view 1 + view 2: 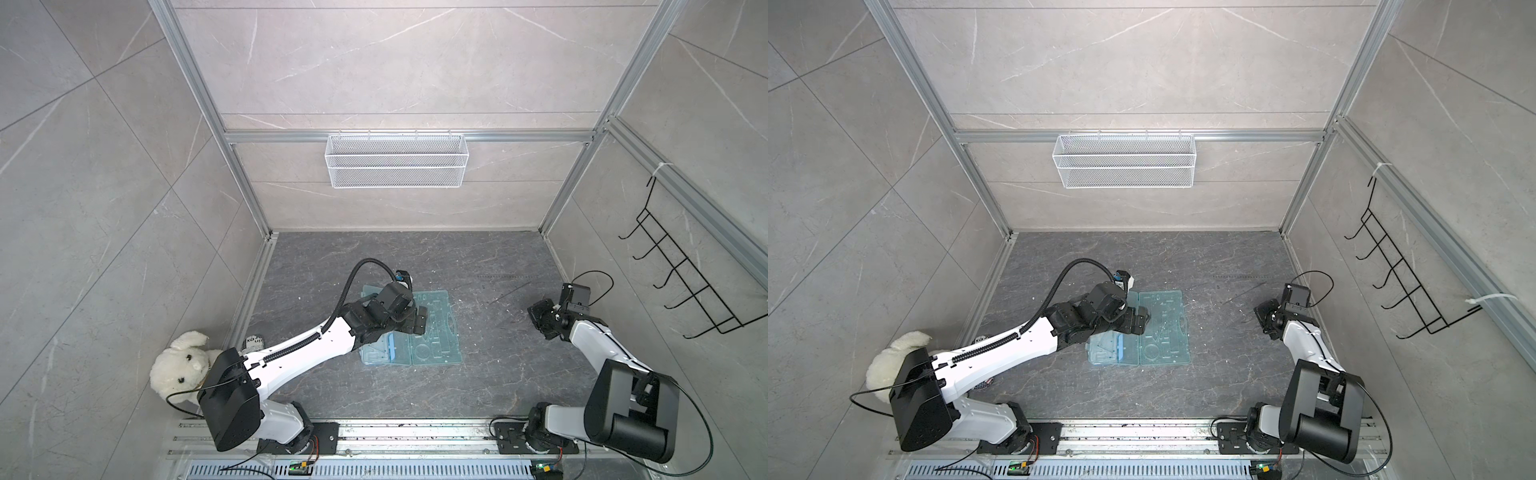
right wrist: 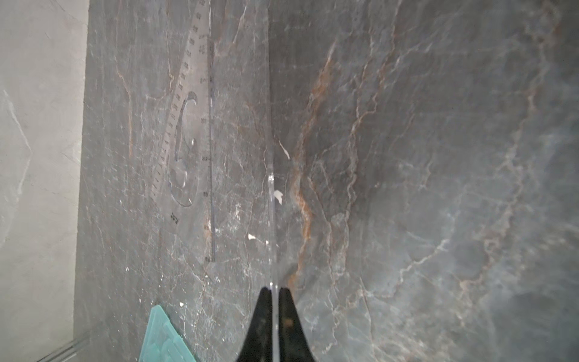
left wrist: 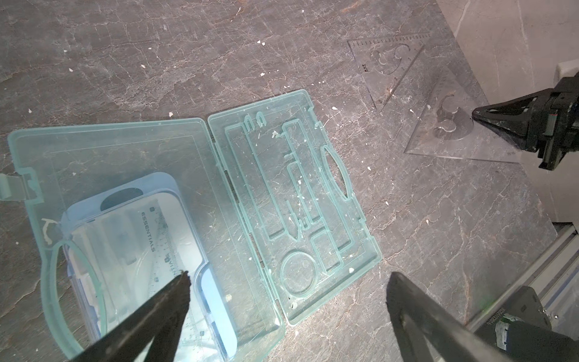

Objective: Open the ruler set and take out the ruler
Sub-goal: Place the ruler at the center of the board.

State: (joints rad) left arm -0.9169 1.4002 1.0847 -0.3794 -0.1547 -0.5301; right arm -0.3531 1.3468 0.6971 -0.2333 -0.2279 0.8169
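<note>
Two clear plastic set squares are already out of the teal translucent plastic case (image 3: 131, 156), which lies open flat near the middle of the dark stone bench (image 1: 498, 374). One set square (image 3: 377, 81) lies flat toward the bench's far right corner. The other (image 3: 454, 147) is pinched between the closed jaws of the right arm (image 1: 582, 332), near the right edge. Whether its free corner touches the bench cannot be told.

What is left appears to be the clear straight ruler (image 3: 163, 247) printed "ESSENTIALS". It lies in a blue inner tray (image 3: 216, 297) in the case half nearer the bench's left edge. The other half shows only bare moulded outlines. The left arm (image 1: 311, 345) reaches over the case, its jaws spread wide and holding nothing. In the left wrist view one jaw tip sits over the ruler and the other hangs beyond the case.

So the opening looks done and the taking-out is in hand. The next move probably calls for opening the right jaws to let go of the set square on the bench. A flat, slick ruler gives little to catch, and the light case may slide or lift with it.
</note>
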